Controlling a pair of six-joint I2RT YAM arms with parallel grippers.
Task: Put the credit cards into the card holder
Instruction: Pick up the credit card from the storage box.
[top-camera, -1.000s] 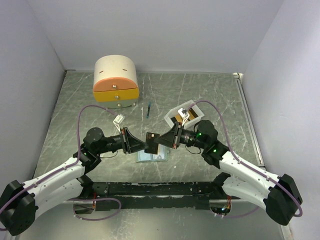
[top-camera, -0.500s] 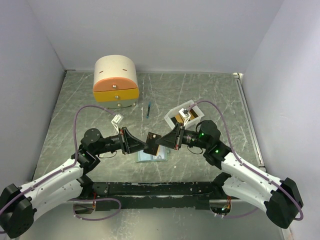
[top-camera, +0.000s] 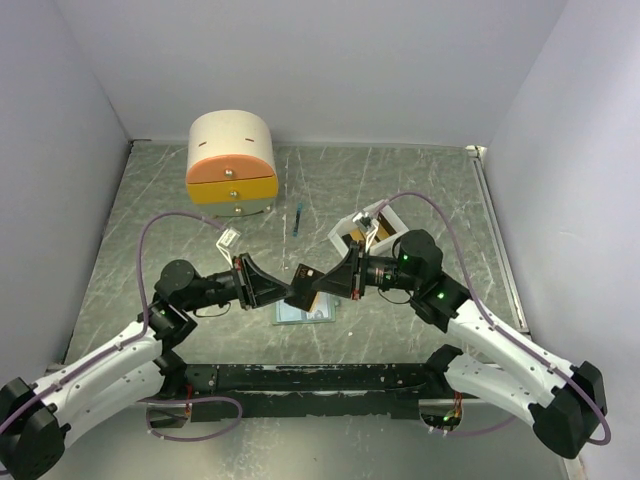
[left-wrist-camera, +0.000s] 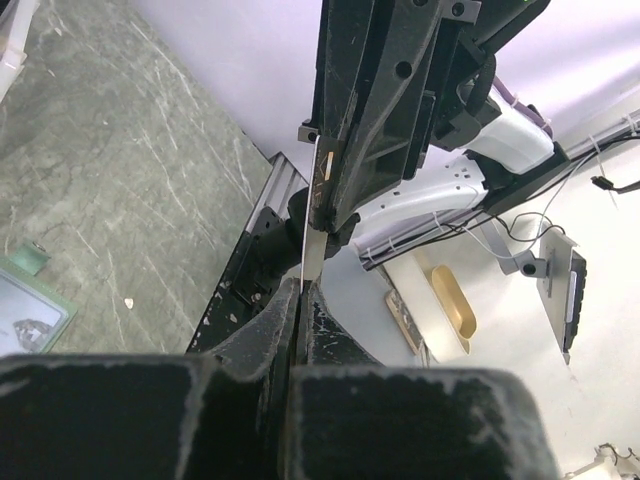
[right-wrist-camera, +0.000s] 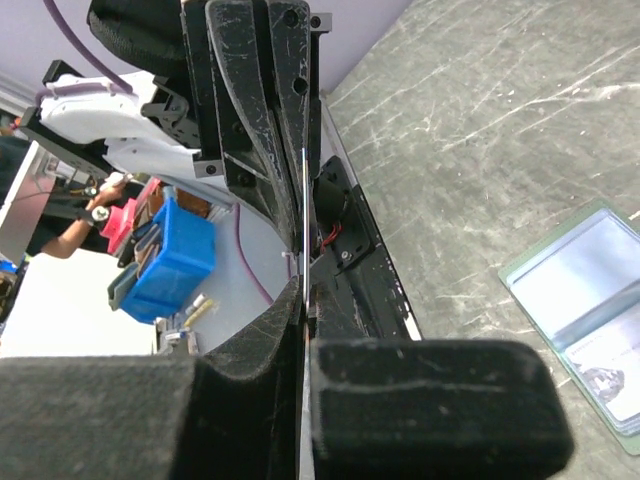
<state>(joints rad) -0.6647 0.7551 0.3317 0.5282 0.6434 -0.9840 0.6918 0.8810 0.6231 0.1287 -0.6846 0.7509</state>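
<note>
Right hand (top-camera: 317, 284) crept right, card (top-camera: 303, 280) pinched within.

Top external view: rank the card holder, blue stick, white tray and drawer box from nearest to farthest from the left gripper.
From the left gripper, shut on the dark credit card:
1. card holder, on the table just nearside of the fingertips.
2. blue stick, straight beyond, and white tray, beyond to the right: too close to call.
3. drawer box, far back left.

White-shelled left arm (top-camera: 110, 365) and right arm (top-camera: 500, 345), black joints, purple cable (top-camera: 160, 222) looping at 12 o'clock of each, 2 green lights (top-camera: 401, 257) on right, scuffed black fingers (right-wrist-camera: 250, 120)
</note>
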